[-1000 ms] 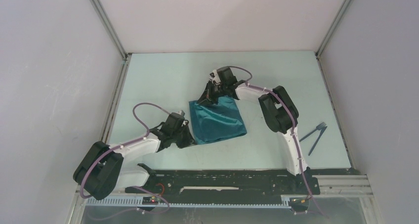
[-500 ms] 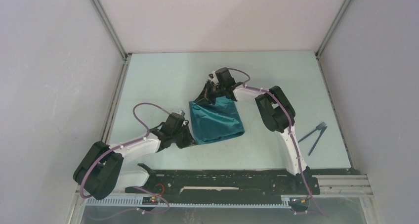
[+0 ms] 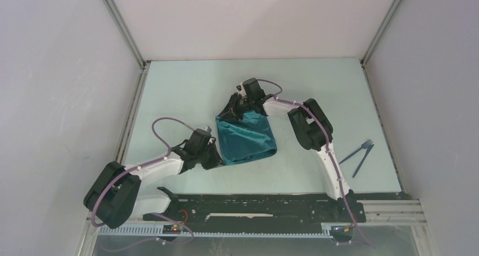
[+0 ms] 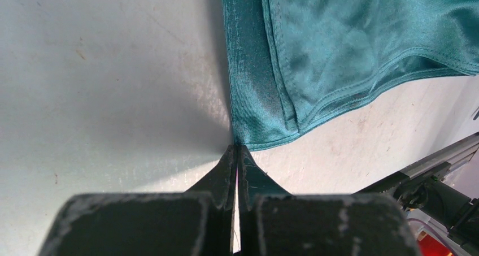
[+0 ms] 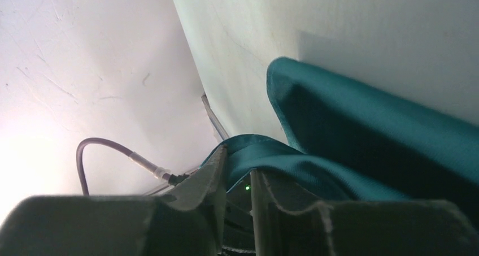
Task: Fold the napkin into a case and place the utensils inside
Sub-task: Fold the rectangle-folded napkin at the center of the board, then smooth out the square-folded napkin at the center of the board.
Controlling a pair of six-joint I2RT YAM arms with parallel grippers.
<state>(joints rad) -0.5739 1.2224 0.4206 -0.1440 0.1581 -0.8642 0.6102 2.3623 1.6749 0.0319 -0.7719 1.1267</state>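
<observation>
— Looking around: pale blue table (image 3: 186,92), white walls (image 3: 254,18). Where's the napkin (image 3: 248,140)?
— Mid-table, utensils (image 3: 359,154) well right of it. The left gripper (image 4: 236,150) pinches its near corner, fingers together; the right gripper (image 5: 238,168) is letting go of its raised far edge.

a pale mint-green table (image 3: 186,92) fills the floor of a boxed-in cell. plain, matte, off-white panels close it on three sides: a back wall (image 3: 248,18), a left wall (image 3: 56,98) and a right wall (image 3: 435,98). slim metal posts (image 3: 121,27) slant up from the two far corners, and a metal strip lines the table's left edge. along the near edge lie a black plate (image 3: 254,202) and, below it, a slotted grey cable duct (image 3: 237,229). the light is soft and even, with faint shadows. close up, the table (image 4: 101,69) shows small scuffs and specks and a bright sheen.
</observation>
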